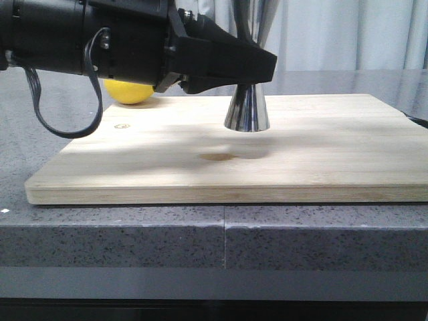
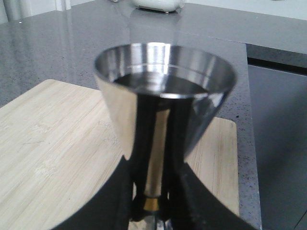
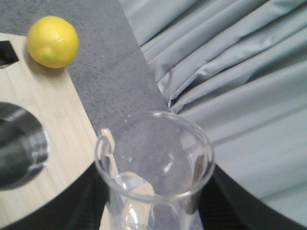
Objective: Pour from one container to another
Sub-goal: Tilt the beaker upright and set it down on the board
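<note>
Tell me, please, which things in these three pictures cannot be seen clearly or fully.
- Jigger: in the front view the left gripper covers its waist and the top edge cuts its upper cone.
- Beaker: absent from the front view; in the right wrist view the bottom edge cuts its lower part, so any contents cannot be judged.
- Lemon: the left arm mostly hides it in front.
- Right gripper: not visible in the front view.

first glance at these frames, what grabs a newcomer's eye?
The shiny steel jigger, held at its waist by the left gripper and hanging just above the wooden board, its shadow below; the left wrist view shows liquid in its top cup. Next, the bright yellow lemon at the board's far left corner. In the right wrist view, the right gripper holds the clear glass beaker, which looks nearly empty.
</note>
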Robot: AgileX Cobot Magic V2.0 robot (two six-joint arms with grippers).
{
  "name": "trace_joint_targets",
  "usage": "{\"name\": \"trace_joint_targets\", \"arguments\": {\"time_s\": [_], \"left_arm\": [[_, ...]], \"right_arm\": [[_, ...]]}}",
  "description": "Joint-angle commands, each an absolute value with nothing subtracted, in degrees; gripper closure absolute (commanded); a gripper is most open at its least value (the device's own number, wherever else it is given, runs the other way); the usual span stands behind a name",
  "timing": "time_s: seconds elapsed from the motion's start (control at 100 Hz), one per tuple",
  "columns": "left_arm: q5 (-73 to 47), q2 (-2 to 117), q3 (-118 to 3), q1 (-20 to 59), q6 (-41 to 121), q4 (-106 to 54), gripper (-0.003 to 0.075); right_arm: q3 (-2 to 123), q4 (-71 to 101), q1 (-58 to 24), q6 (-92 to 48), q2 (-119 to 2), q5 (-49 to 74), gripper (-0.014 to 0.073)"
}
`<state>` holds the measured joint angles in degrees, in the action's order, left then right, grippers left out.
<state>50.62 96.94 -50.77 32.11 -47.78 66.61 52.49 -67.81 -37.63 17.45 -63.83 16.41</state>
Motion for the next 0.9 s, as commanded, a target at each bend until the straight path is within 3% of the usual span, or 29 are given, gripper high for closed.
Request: {"name": "trace_joint_targets", "arguments": {"time_s": [0.0,0.43,0.89], "left_arm": [[54.8,94.2,-52.4,32.0,-48.2,63.4,0.0741],[54.8,94.2,-52.4,32.0,-48.2,63.4,0.0741],[54.8,94.2,-52.4,32.0,-48.2,63.4,0.0741]], "right_arm": [[54.6,-68.9,-34.0,21.5,-62.8,12.9,0.0322],[54.6,-68.3,-13.5,42.5,-68.4,-8.9,0.0322],[52.0,-63.3,-1.0,44.5,-82.3,-34.7,0.0322]]}}
